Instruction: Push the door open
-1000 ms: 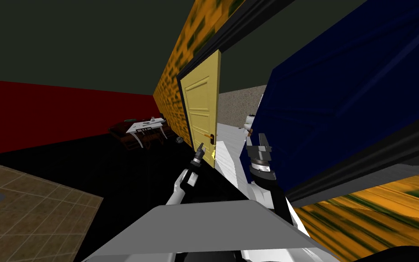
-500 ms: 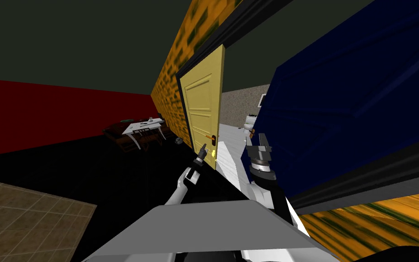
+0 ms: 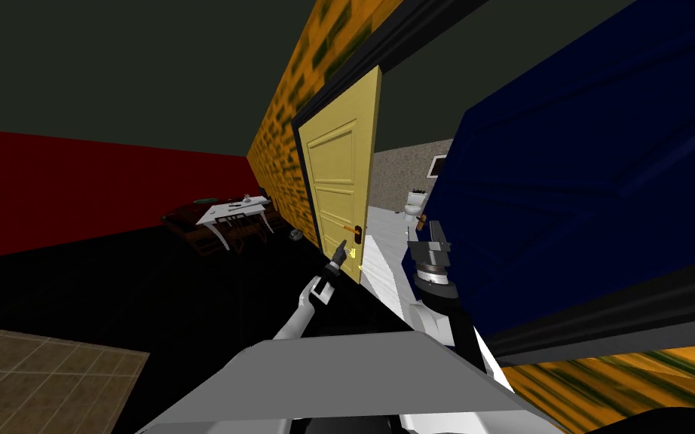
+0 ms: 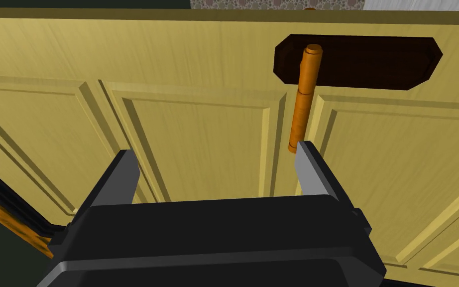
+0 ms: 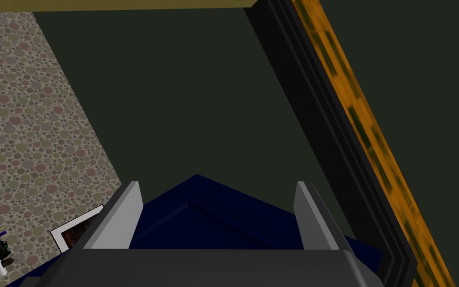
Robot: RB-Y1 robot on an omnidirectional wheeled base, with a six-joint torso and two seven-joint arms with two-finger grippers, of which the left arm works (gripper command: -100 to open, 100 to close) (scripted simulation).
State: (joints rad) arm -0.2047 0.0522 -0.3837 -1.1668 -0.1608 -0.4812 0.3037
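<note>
Orange-patterned wall (image 3: 286,128) is flanking the ajar yellow door (image 3: 336,181), where my left gripper (image 4: 216,152) is hovering, spread apart, just beside the orange handle (image 4: 303,94), while my right gripper (image 5: 217,184) is hanging open near a blue door (image 3: 564,166).

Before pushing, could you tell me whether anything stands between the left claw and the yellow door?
Nothing visible does. The open left claw faces the yellow door panel directly, with the orange handle by one finger.
</note>
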